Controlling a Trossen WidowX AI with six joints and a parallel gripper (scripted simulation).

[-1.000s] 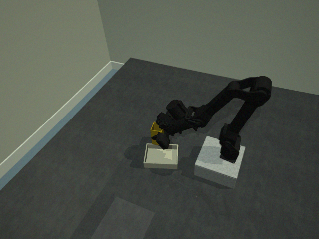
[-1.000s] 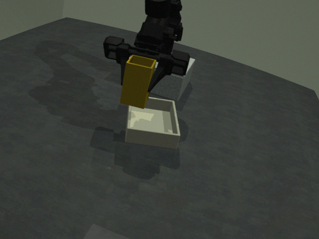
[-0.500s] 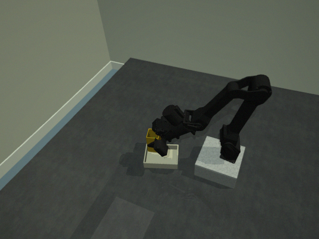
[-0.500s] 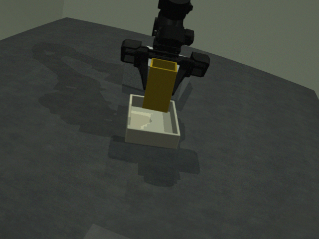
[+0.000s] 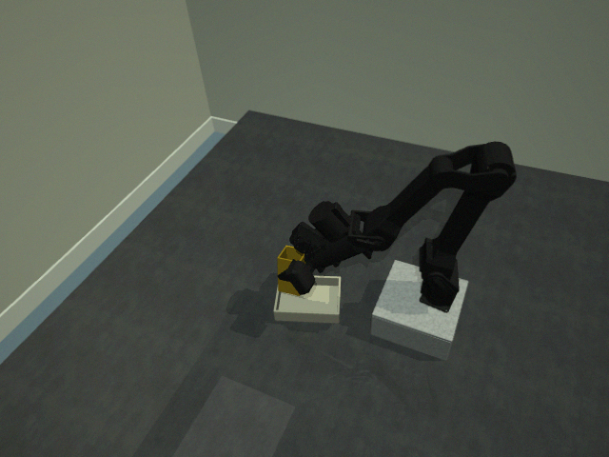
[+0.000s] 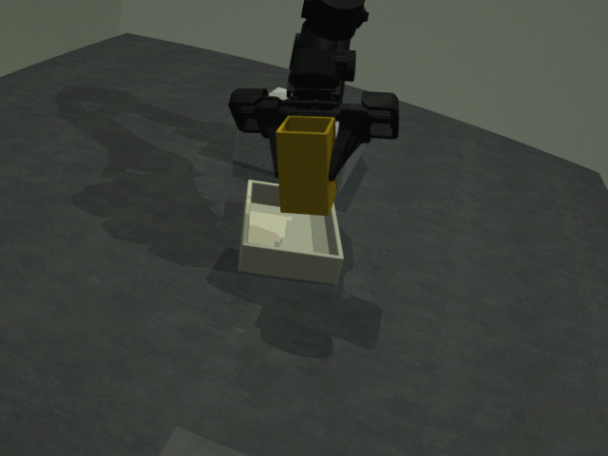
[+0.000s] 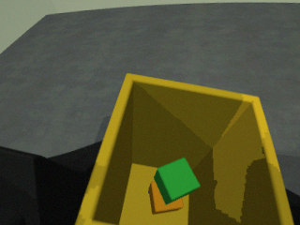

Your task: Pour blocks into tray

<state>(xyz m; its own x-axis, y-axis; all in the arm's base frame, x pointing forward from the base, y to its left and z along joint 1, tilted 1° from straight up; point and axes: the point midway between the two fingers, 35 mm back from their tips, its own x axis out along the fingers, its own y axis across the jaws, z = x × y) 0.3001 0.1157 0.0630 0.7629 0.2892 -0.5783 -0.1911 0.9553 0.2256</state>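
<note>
The yellow square cup is upright with its mouth up. My gripper is shut on it, one finger on each side. The cup is held up off the table, over the outer part of the shallow cream tray, the part farther from the arm's base. In the wrist view, a green block and an orange block lie inside the cup; the green one partly covers the orange one. No block shows in the visible part of the tray floor.
A light grey speckled box under the arm's base stands beyond the tray. A paler flat patch lies on the dark table top. The far table edge and the walls are behind the arm.
</note>
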